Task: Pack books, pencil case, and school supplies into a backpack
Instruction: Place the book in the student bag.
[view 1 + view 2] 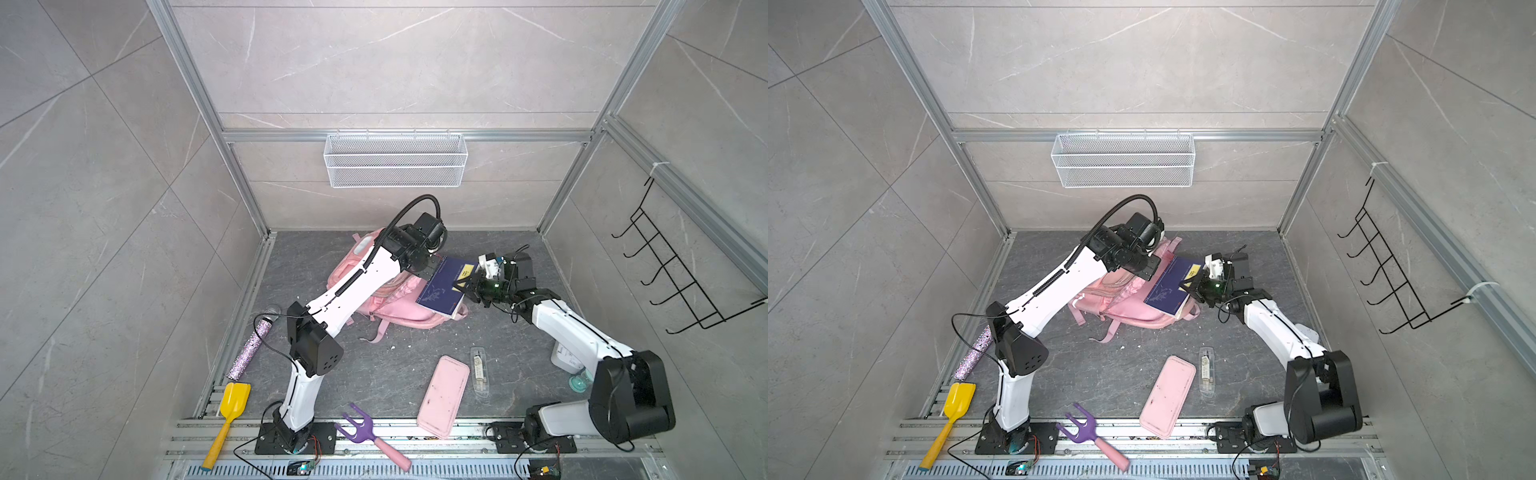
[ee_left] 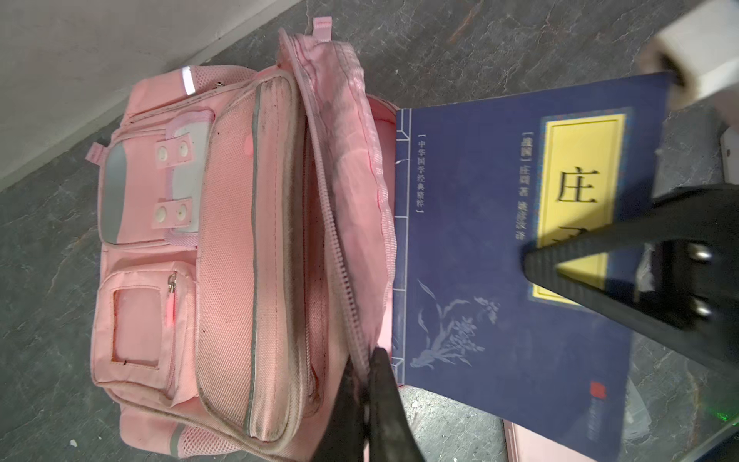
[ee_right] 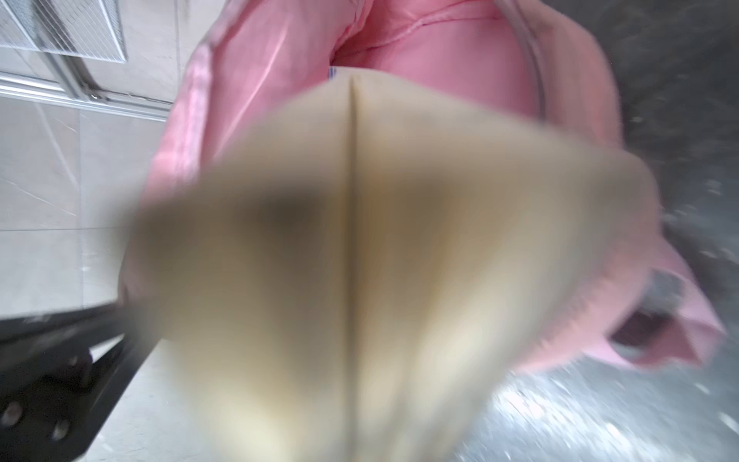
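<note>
While gaping unzipped, backpack (image 1: 395,305): mid-tabletop, mouth toward 3 o'clock; apparently holding nothing fully yet.
books (image 1: 440,286): leading edge just past zip rim, mostly outside; probably free to slide deeper.
pencil case (image 1: 444,395): unpacked, 5 o'clock of backpack, bare tabletop between.
right tool (image 1: 463,286): pinching books.
left tool (image 2: 368,368): pressed together on zip rim.
school supplies (image 1: 480,370): unpacked, just beside pencil case at 3 o'clock.

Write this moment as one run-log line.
left gripper: shut on backpack rim; right gripper: shut on books; books: entering backpack; pencil case: outside
</note>
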Action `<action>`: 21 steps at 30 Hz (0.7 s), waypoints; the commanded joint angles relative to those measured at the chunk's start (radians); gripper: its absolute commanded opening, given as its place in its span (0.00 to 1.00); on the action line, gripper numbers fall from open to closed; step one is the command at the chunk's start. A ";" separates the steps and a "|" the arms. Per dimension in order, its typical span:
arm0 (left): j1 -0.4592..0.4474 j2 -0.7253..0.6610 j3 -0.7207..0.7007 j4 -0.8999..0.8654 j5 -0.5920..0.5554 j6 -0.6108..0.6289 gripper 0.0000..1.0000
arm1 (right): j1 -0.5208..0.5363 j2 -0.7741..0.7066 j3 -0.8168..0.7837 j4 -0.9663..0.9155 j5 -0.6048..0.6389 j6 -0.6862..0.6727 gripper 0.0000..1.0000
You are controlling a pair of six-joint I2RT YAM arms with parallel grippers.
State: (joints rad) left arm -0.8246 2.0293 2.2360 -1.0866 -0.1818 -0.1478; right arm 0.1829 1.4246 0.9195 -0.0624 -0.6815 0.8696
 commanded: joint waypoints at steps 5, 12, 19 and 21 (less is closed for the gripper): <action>-0.002 -0.101 0.070 0.027 -0.002 -0.002 0.00 | 0.055 0.182 0.027 0.395 -0.079 0.222 0.00; -0.002 -0.095 0.106 0.016 -0.005 -0.009 0.00 | 0.143 0.398 0.163 0.529 -0.053 0.323 0.00; 0.001 -0.100 0.090 0.009 -0.015 -0.016 0.00 | 0.216 0.618 0.357 0.575 -0.033 0.419 0.00; 0.001 -0.104 0.079 0.014 -0.021 -0.018 0.00 | 0.245 0.669 0.435 0.495 -0.018 0.397 0.00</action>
State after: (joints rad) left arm -0.8238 2.0052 2.2868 -1.1252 -0.1825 -0.1539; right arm 0.3874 2.0510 1.2594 0.4347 -0.7071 1.2457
